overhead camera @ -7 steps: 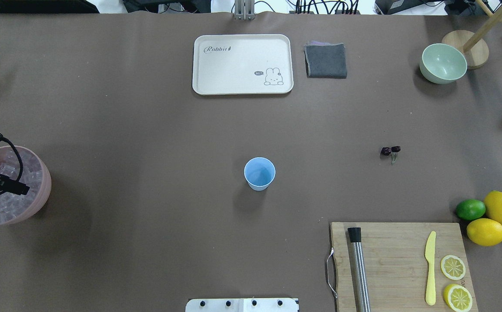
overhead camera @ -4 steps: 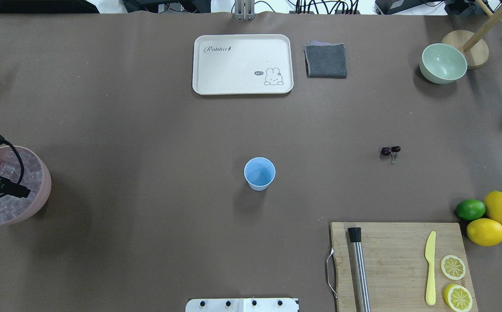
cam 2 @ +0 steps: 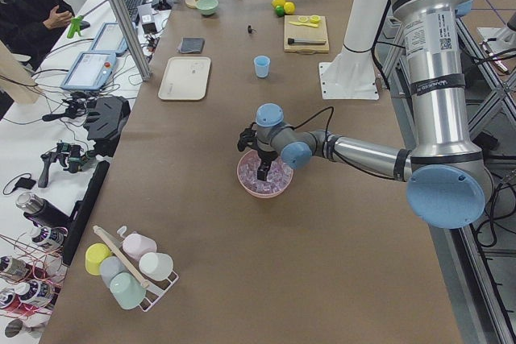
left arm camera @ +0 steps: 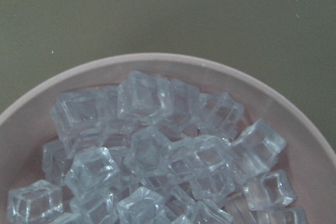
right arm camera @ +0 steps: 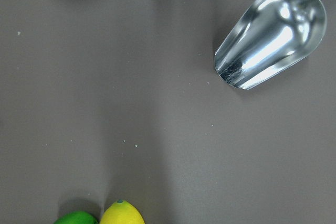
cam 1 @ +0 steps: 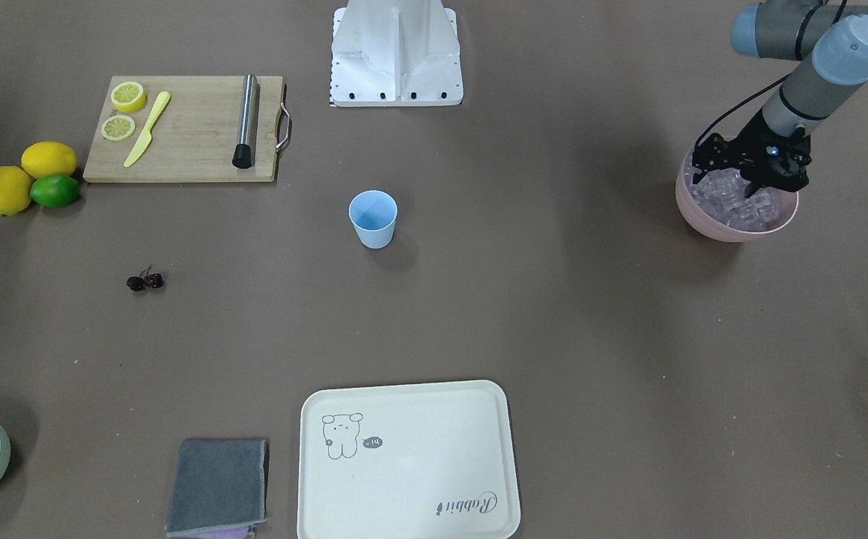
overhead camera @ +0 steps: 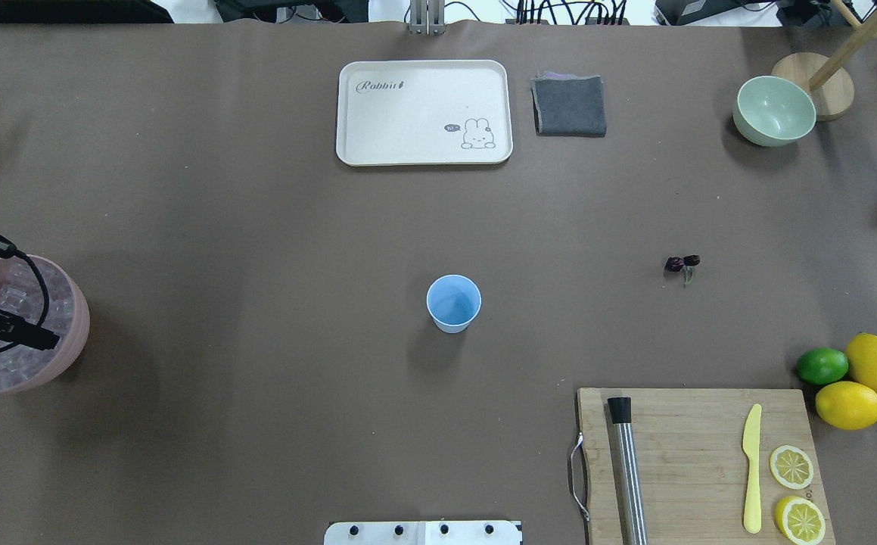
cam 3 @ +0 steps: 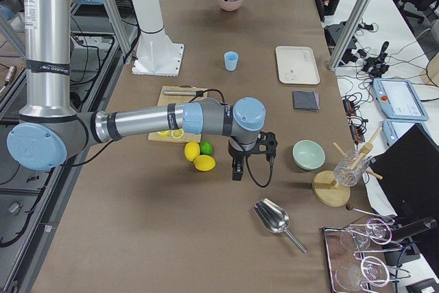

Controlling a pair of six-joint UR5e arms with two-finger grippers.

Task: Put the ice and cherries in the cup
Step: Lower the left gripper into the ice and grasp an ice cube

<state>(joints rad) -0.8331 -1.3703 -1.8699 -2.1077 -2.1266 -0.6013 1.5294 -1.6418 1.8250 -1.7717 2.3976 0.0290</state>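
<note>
Front-facing camera puts my left fingers [cam 1: 754, 182] low over the pink bowl [cam 1: 711, 224], well off to the robot's left of the cup [cam 1: 373, 218]; they are wide apart. That bowl is heaped with ice [left arm camera: 147, 150]. I'd choose one cube standing proud, straddle its flat faces and close gently, since glassy cubes likely slip. The cup looks empty. The cherries [cam 1: 144, 282] lie on the bench [cam 1: 553, 299] on the cup's opposite side. My right fingers [cam 3: 236, 168] hang farther out that way, and they are wide open.
</note>
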